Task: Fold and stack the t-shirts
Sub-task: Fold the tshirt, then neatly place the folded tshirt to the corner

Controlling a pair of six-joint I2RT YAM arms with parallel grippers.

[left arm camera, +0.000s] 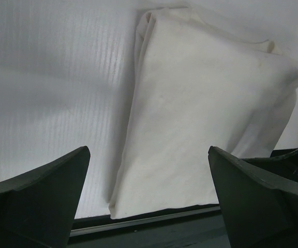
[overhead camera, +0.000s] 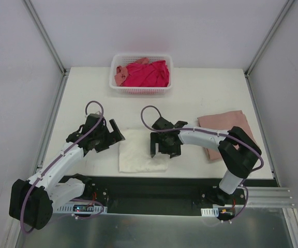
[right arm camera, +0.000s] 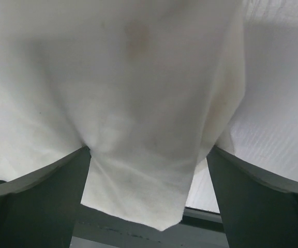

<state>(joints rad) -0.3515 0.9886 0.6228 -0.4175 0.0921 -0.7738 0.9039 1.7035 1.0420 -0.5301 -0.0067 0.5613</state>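
Cream shirt (overhead camera: 138, 153) lies folded at near centre. Left gripper (overhead camera: 114, 135), jaws spread, sits just left of it; right gripper (overhead camera: 163, 151), jaws spread, hangs over its right edge. Pink shirt (overhead camera: 224, 132) lies folded at right; magenta shirt (overhead camera: 149, 75) and salmon shirt (overhead camera: 120, 76) lie in the far basket (overhead camera: 141, 56).

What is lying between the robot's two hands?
The folded cream t-shirt lies between the left gripper and the right gripper, both with jaws open. The top view shows it.
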